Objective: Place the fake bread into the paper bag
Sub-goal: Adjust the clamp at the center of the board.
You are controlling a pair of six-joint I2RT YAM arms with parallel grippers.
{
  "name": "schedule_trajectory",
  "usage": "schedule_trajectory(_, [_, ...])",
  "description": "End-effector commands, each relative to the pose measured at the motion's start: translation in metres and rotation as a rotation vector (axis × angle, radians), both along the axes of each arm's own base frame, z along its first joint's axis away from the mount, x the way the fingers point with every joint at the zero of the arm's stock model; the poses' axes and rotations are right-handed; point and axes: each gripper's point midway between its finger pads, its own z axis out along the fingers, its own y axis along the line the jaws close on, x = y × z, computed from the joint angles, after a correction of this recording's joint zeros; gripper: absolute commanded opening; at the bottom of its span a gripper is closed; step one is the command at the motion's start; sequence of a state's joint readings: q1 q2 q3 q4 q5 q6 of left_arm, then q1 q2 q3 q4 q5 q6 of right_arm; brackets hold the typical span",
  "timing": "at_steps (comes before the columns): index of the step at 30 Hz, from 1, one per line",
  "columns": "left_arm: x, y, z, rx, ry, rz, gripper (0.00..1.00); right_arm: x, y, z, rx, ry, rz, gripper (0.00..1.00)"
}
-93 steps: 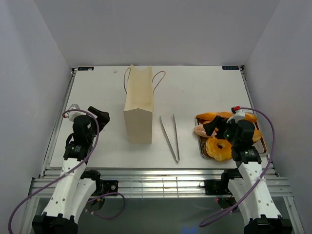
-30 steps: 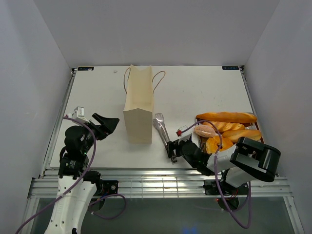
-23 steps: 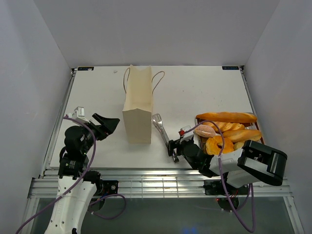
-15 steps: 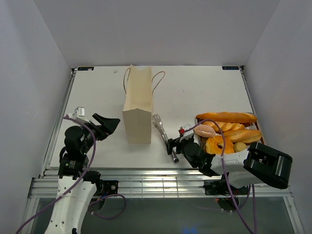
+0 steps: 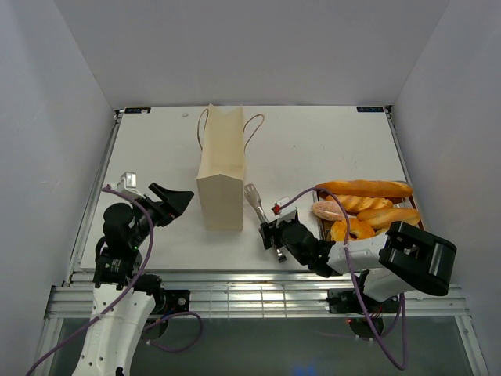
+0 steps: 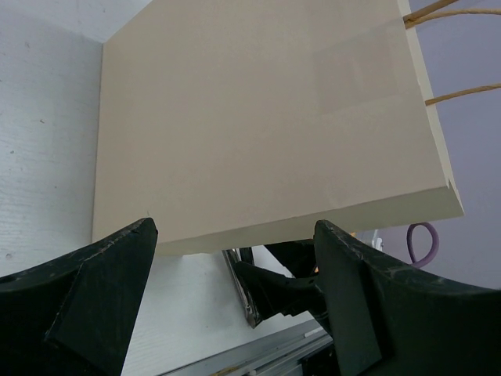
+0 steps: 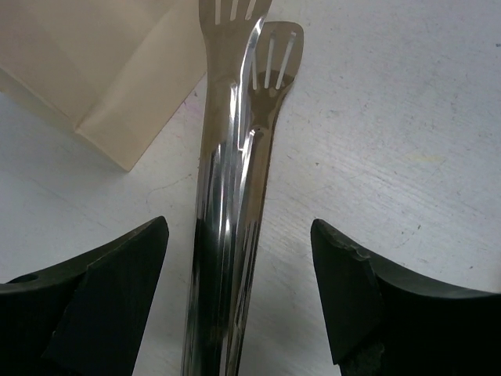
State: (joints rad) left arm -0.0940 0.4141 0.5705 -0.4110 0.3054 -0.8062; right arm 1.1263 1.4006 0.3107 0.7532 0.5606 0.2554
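We see the fake bread (image 5: 364, 205) heaped on its metal tray (image 5: 320, 225), well right of the upright paper bag (image 5: 222, 180). Tongs (image 7: 235, 157) lie between them, straddled untouched by our right gripper's (image 7: 239, 235) wide fingers. Our left gripper (image 6: 235, 290), spread wide, faces the bag.

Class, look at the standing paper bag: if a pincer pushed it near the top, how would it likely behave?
The paper bag stands tall on a narrow base, so it would probably tip or slide. Its thin folded paper walls look likely to dent rather than push back.
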Motion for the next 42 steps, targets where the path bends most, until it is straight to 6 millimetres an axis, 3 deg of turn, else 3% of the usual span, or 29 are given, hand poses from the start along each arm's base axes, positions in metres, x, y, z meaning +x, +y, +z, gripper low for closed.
schedule_trajectory(1, [-0.004,-0.002,0.010,-0.012,-0.023,-0.015,0.92,0.003,0.009,0.001,-0.018,0.007,0.002,0.79])
schedule_trajectory(11, [-0.004,-0.002,0.010,-0.007,-0.023,-0.013,0.92,-0.001,0.010,0.000,0.072,0.081,-0.008,0.66])
schedule_trajectory(14, [-0.003,-0.002,0.009,-0.008,-0.015,-0.015,0.91,0.000,0.005,0.000,0.114,0.117,-0.018,0.53])
schedule_trajectory(15, [-0.003,-0.002,0.009,-0.008,-0.015,-0.014,0.92,0.003,-0.001,-0.002,0.126,0.128,-0.036,0.40])
schedule_trajectory(17, [-0.003,-0.003,0.009,-0.010,-0.013,-0.016,0.92,0.002,-0.002,-0.003,0.164,0.164,-0.030,0.33])
schedule_trajectory(26, [-0.002,-0.004,0.010,-0.014,-0.008,-0.025,0.92,0.000,-0.017,-0.001,0.375,0.291,0.015,0.33])
schedule_trajectory(28, [-0.002,-0.005,0.010,-0.016,-0.005,-0.028,0.92,0.005,-0.022,0.003,0.468,0.338,0.007,0.31])
schedule_trajectory(32, [-0.001,-0.006,0.013,-0.027,-0.006,-0.032,0.92,-0.008,-0.023,0.016,0.653,0.433,0.102,0.26])
schedule_trajectory(36, [-0.001,-0.007,0.016,-0.030,-0.009,-0.037,0.91,-0.013,-0.027,0.023,0.767,0.500,0.138,0.27])
schedule_trajectory(37, [-0.001,-0.007,0.017,-0.032,-0.012,-0.037,0.92,-0.015,-0.024,0.037,0.808,0.478,0.195,0.27])
schedule_trajectory(39, [-0.001,-0.007,0.017,-0.033,-0.009,-0.038,0.92,-0.016,-0.024,0.031,0.846,0.551,0.184,0.29])
schedule_trajectory(40, [-0.001,-0.007,0.018,-0.034,-0.012,-0.038,0.92,-0.017,-0.021,0.043,0.878,0.526,0.237,0.30])
schedule_trajectory(42, [-0.001,-0.008,0.018,-0.035,-0.010,-0.043,0.92,-0.019,-0.020,0.045,0.919,0.560,0.248,0.33])
